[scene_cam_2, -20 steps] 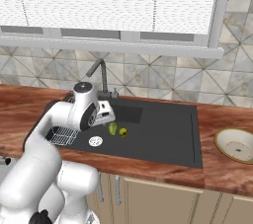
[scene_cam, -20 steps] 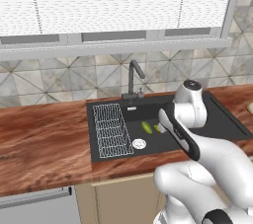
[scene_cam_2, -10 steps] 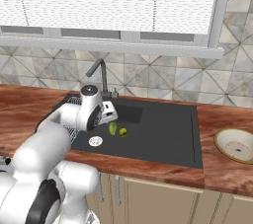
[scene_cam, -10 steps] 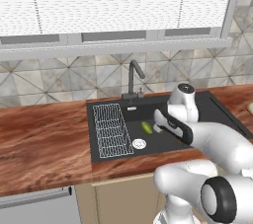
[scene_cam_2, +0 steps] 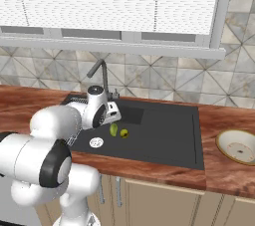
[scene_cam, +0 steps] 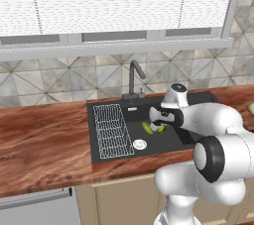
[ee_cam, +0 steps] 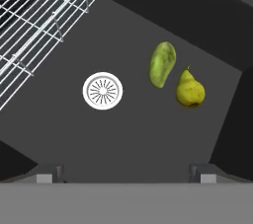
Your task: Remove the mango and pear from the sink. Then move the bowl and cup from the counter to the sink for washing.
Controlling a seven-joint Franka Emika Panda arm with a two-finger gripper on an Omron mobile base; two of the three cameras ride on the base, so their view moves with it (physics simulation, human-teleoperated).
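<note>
hand view separates mango (ee_cam: 162, 63) from pear (ee_cam: 189, 90); right base view adds bowl (scene_cam_2: 239, 146).

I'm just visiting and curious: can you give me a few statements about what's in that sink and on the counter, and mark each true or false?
1. The mango and pear lie side by side in the sink. True.
2. The gripper is clamped on the pear. False: it is open above the basin, holding nothing.
3. The bowl is in the sink. False: it sits on the counter.
4. A round white drain lies beside the fruit. True.
</note>
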